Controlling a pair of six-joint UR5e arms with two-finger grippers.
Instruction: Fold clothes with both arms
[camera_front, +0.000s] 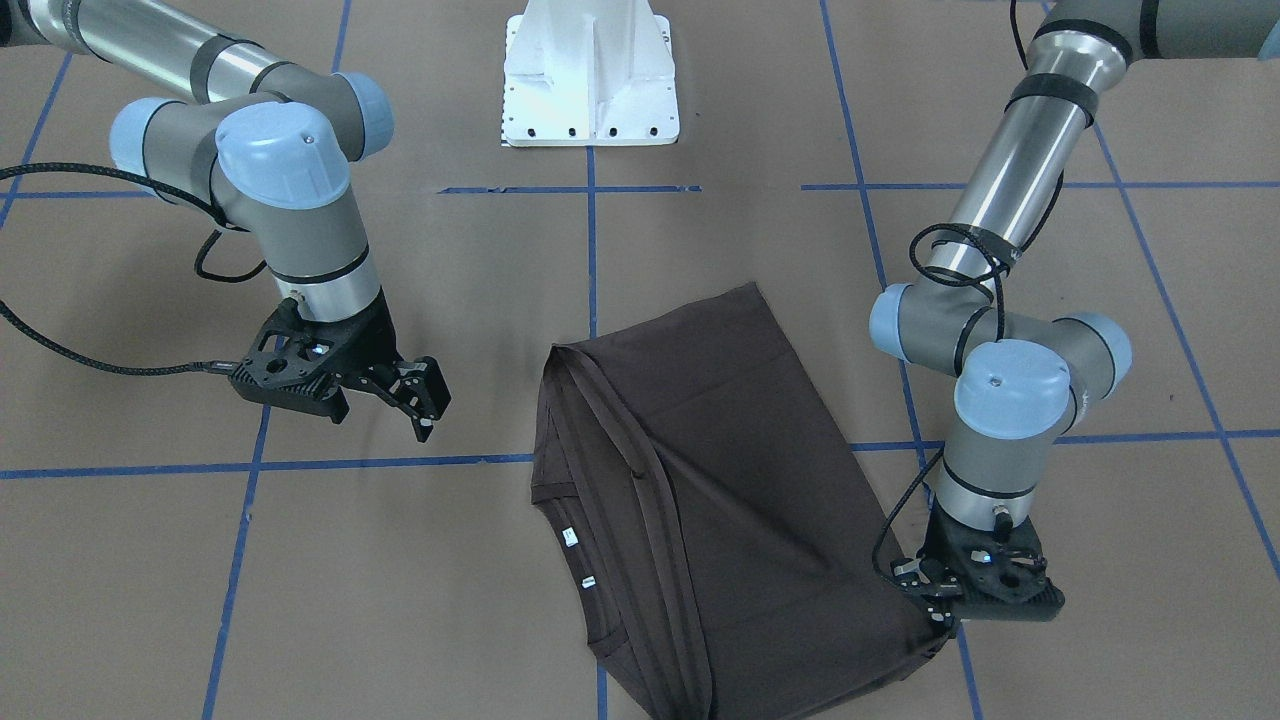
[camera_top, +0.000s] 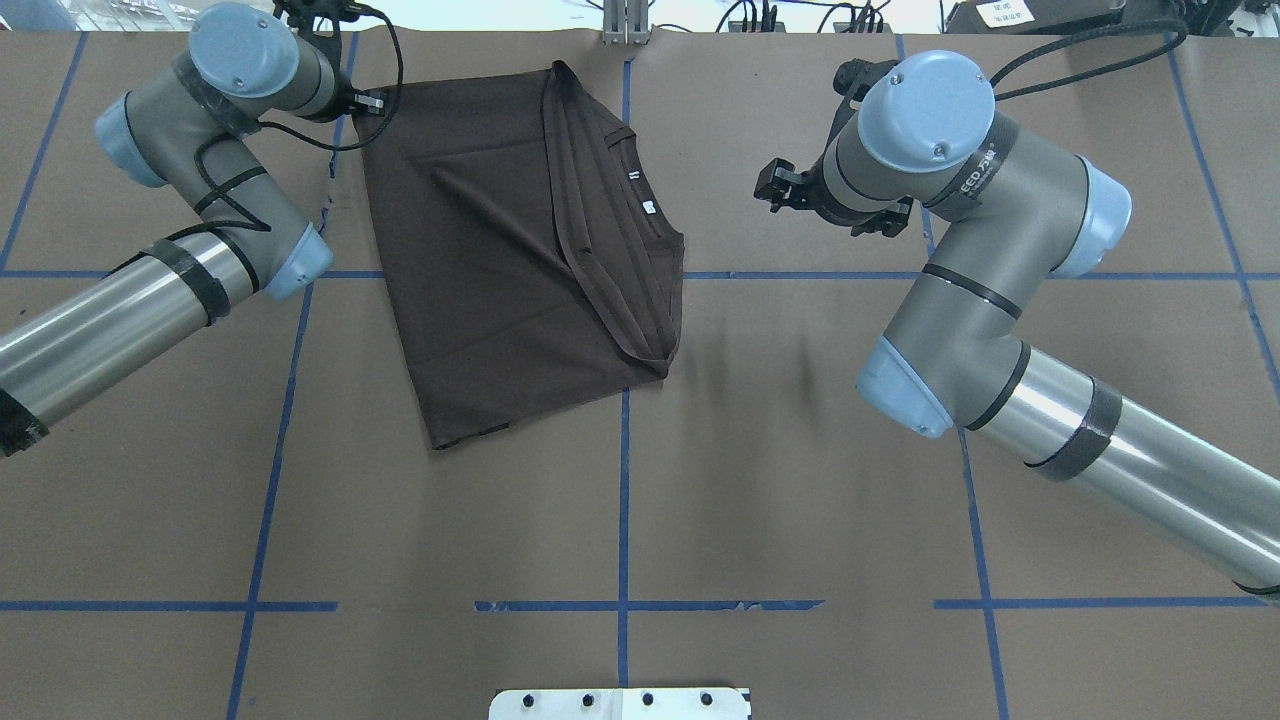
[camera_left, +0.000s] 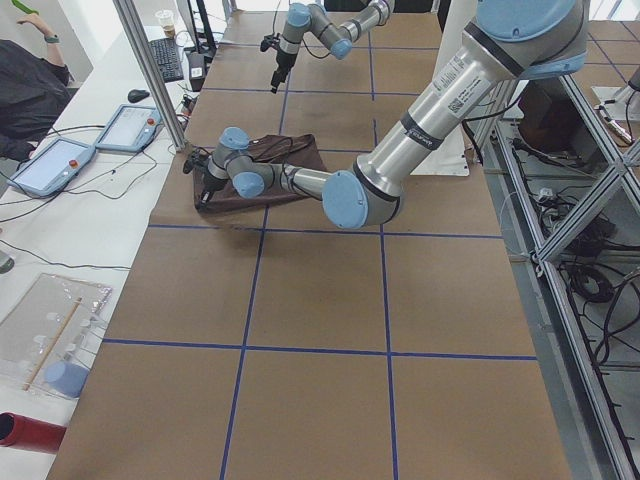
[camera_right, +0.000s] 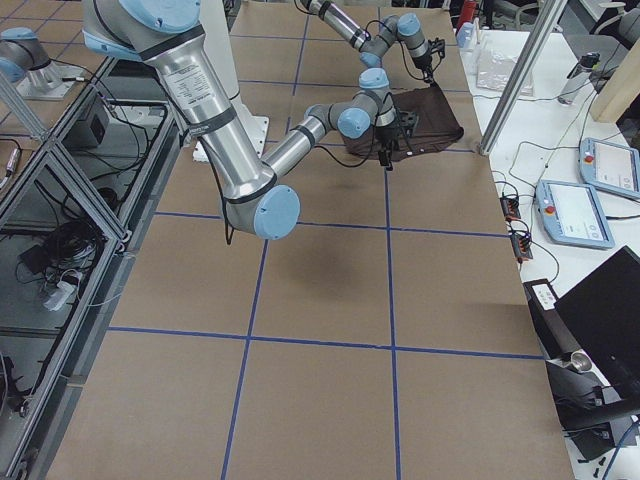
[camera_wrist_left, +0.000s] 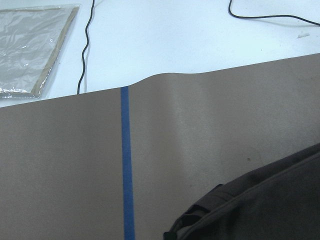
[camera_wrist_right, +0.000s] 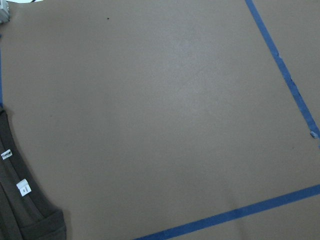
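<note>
Left of the T-shirt (camera_top: 480, 260), the left arm (camera_top: 210, 250) comes in alongside the shirt's left edge. The left gripper (camera_top: 368, 100) stands on the shirt's far left corner, clenched on the cloth. In the front-facing view that corner is drawn to a point under it, and a taut crease runs from there across the fabric. The dark brown T-shirt lies folded lengthwise and skewed on the brown paper of the table (camera_top: 800, 480). Its far edge is close to the table's far edge, and its near left corner points back toward the robot. The shirt's left edge is one clean line. Its right edge is a stack of folded hems, with the ribbed collar (camera_top: 668, 225) and two small white tags (camera_top: 648, 208) showing beside it. Right of the shirt, a strip of open paper separates that edge from the right gripper (camera_top: 785, 190). This gripper hangs above the table level with the tags, its jaws parted and holding nothing, with the right arm (camera_top: 960, 300) behind it. From the shirt's near edge, open brown paper stretches toward the robot.
</note>
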